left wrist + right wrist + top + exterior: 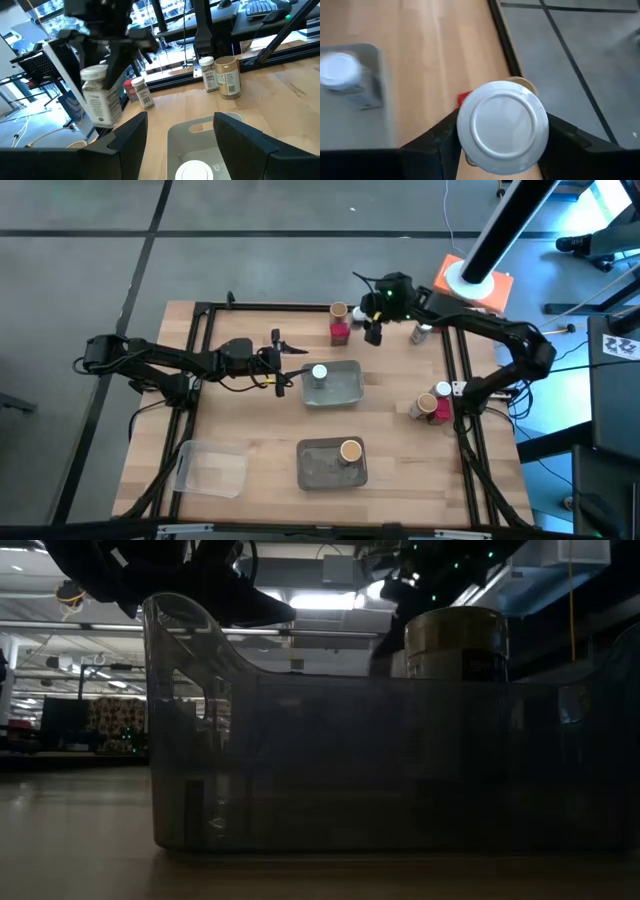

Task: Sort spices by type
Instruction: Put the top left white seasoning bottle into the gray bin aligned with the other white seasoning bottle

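Observation:
My right gripper hangs near the table's far edge, shut on a white-lidded jar, which also shows in the left wrist view. My left gripper is open and level at the left end of a grey tray. Another white-lidded jar stands in that tray. A tan-topped cylinder stands in a second grey tray near the front. At the far edge a brown cylinder and a red packet stand together. My right gripper pinches the jar between its two fingers, one on each side of the jar's top just under the white lid. The fingers slant down from above. The jar hangs below them, slightly tilted, lifted clear of the table.
A jar stands upright at the far right. A tan cylinder and a red packet stand by the right edge. A clear tray sits at the near left. A black frame borders the table.

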{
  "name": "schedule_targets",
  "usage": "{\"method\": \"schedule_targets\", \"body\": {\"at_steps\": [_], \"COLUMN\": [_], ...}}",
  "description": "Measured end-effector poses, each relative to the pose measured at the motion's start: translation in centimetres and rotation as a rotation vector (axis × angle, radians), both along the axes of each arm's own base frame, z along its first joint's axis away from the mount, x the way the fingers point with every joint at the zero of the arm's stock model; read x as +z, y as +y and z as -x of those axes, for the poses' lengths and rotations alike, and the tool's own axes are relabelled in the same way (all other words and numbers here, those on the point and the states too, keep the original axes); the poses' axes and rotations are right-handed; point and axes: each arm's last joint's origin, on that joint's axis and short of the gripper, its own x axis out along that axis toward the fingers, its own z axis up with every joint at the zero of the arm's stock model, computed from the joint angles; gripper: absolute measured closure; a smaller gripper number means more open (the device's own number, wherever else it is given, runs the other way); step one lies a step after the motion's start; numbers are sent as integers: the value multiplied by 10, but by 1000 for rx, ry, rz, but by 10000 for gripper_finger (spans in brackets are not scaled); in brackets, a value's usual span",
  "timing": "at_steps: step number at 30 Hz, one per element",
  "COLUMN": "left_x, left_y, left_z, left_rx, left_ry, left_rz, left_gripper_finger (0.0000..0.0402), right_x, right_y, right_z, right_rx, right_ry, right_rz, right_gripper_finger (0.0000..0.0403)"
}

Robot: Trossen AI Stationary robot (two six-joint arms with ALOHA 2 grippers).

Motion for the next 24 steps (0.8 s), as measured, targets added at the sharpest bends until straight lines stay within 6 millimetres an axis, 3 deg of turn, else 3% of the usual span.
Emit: {"method": "schedule_targets", "body": {"at_steps": [13, 24], "left_x": [0, 0], "left_y": [0, 0], "left_z": [0, 0], "left_rx": [0, 0], "left_ry": [3, 3], "left_rz": [3, 3], "left_gripper_finger": [185, 185], "right_x": [3, 0], "right_y": [54, 87], "right_z": [-20, -32], "right_rx": [161, 240], "right_ry": [-31, -22], "right_rz": [-125, -177], "right_gripper_finger": [193, 193]}}
